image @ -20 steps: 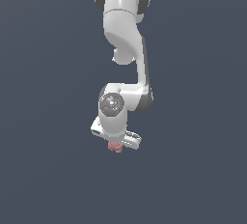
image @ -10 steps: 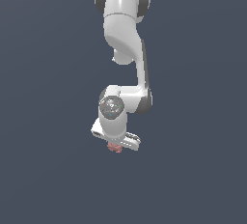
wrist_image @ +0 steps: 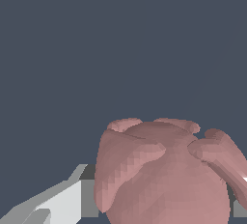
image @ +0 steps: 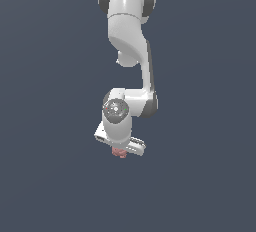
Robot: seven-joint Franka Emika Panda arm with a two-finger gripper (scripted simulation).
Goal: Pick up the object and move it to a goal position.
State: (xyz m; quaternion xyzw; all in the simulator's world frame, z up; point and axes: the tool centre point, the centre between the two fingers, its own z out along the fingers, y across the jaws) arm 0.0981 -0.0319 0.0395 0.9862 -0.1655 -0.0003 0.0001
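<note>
The object [image: 119, 152] is a small dusty pink lumpy blob that pokes out just under my white gripper [image: 120, 149] in the exterior view, low and near the middle of the picture. In the wrist view the object [wrist_image: 164, 175] fills the space between the jaws, and its knobs and folds show clearly. One grey-white finger [wrist_image: 62, 201] lies against its side, while the other finger is mostly hidden behind the blob. My gripper is shut on the object and holds it off any surface.
The white arm [image: 127, 31] reaches down from the top of the exterior view to a bent wrist [image: 117, 108]. Around it there is only a plain dark blue-grey background. No goal marker shows.
The gripper and the held object have shifted upward very slightly; the grip looks the same.
</note>
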